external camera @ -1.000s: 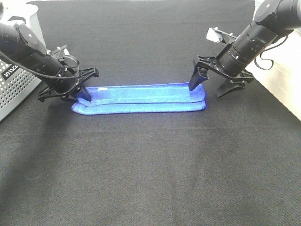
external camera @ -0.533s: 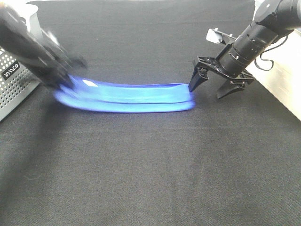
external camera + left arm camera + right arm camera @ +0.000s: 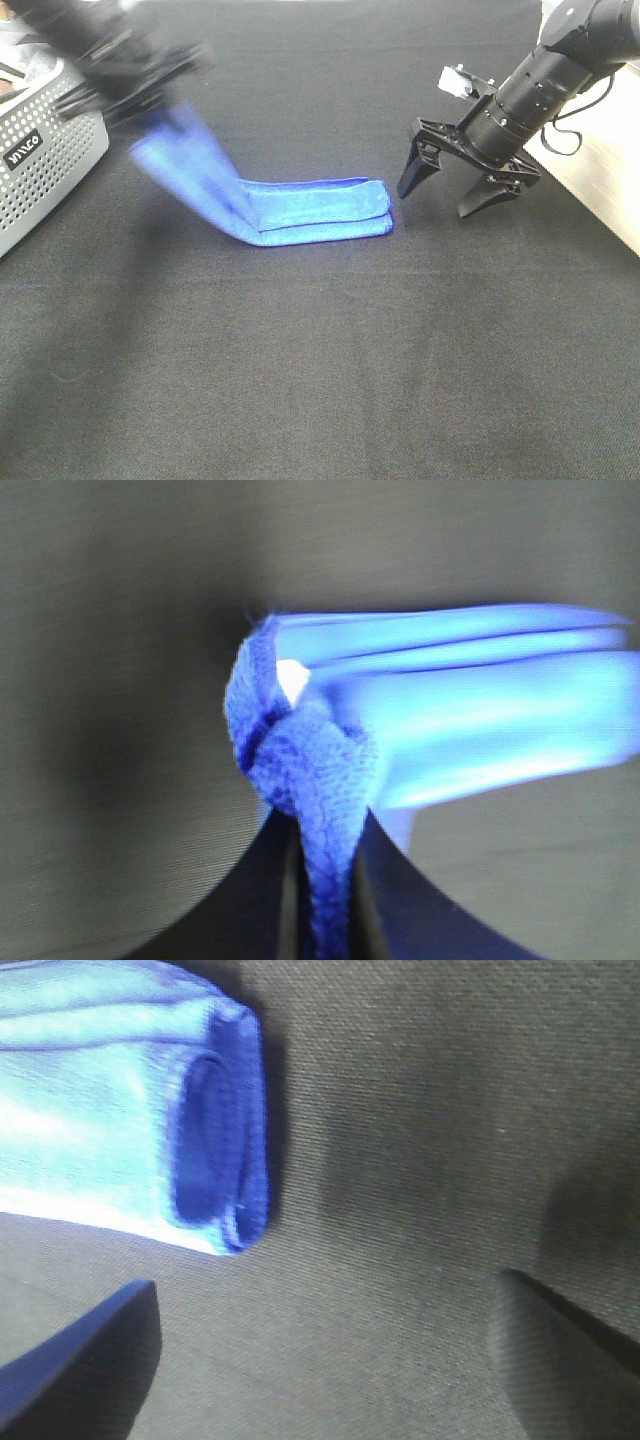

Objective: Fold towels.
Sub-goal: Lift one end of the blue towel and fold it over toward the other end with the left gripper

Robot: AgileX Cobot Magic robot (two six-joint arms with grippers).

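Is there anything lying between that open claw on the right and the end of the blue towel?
Nothing visible. Only bare black table separates the open right gripper from the folded end of the towel; they are close but apart.

A black woven fabric surface [image 3: 320,380] fills almost the whole view, evenly lit. A grey perforated metal basket [image 3: 60,180] stands at its left edge, and a pale beige strip [image 3: 615,190] runs along its right.

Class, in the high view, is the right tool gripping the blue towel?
No, the right tool is open and apart from the towel.
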